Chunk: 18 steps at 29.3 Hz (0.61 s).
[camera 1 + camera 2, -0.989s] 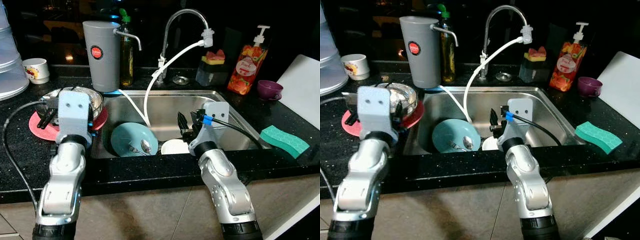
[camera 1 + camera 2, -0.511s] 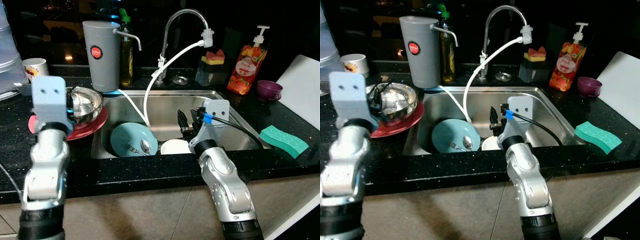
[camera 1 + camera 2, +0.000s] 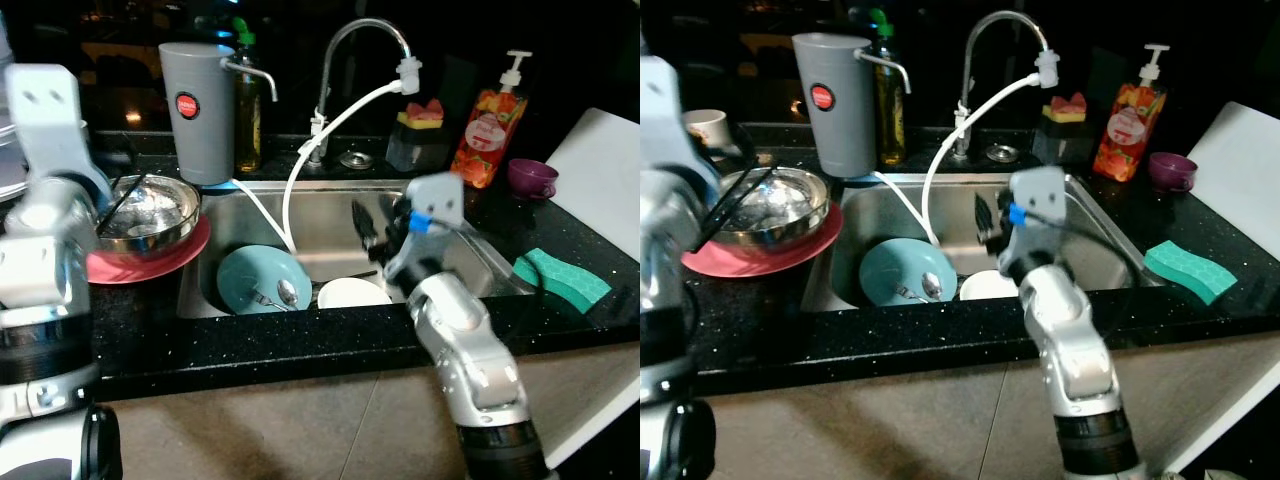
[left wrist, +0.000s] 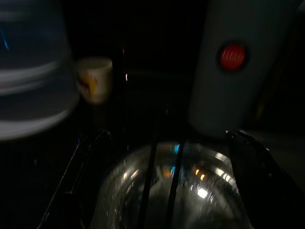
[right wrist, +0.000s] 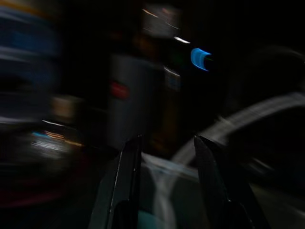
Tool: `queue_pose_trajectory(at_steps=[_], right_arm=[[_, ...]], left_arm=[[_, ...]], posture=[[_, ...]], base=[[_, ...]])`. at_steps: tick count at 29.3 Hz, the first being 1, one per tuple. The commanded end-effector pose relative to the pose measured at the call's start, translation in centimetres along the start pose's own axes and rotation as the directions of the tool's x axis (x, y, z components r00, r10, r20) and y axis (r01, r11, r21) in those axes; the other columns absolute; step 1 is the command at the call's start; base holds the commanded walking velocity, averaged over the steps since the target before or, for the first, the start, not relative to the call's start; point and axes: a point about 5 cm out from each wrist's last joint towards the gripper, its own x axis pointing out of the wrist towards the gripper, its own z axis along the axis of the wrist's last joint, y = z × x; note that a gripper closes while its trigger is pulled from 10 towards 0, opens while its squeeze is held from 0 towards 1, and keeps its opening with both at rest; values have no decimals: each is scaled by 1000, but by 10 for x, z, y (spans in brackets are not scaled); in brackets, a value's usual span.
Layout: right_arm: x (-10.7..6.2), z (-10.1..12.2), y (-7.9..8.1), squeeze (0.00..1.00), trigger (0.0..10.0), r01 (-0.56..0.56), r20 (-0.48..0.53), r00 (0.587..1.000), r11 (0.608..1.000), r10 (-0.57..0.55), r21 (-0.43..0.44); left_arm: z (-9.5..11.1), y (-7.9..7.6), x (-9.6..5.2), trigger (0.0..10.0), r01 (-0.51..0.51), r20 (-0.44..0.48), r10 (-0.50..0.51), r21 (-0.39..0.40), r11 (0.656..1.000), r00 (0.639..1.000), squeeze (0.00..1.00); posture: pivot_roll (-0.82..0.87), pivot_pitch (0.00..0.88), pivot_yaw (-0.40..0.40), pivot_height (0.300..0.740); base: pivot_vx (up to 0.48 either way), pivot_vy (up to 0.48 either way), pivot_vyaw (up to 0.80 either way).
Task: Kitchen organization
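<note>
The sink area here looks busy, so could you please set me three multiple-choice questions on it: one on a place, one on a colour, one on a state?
1. Where does the steel bowl sit?
A. on the red plate
B. in the sink
C. on the green sponge

2. What colour is the plate under the spoon?
A. purple
B. light blue
C. orange

3. How are the left hand's fingers?
A. shut on the bowl
B. shut on a cup
C. open

Answers:
1 A, the bowl rests on the red plate left of the sink.
2 B, the spoon lies on a light blue plate.
3 C, the left wrist view shows the fingers spread wide over the bowl.
</note>
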Motion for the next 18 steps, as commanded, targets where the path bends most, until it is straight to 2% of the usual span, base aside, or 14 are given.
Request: queue_pose_trajectory(at_steps=[1,5,10,18], right_arm=[[2,4,12,0,10000,-81,18,997,995,81,51],[6,5,19,0,10000,-135,28,991,986,133,102],[8,5,37,0,10000,-294,19,956,948,294,126],[11,8,40,0,10000,-302,43,953,940,299,157]], left_arm=[[-4,4,4,10000,16,-65,-15,19,1000,998,0],[-7,4,9,10000,71,-134,-67,23,997,989,0],[-16,9,16,10000,108,-243,-96,36,993,965,0],[-20,7,19,10000,181,-295,-161,41,983,942,0]], posture=[[169,93,-59,740],[173,90,-54,740],[181,88,-43,740],[187,84,-34,740]], base=[[0,0,0],[0,0,0],[0,0,0],[0,0,0]])
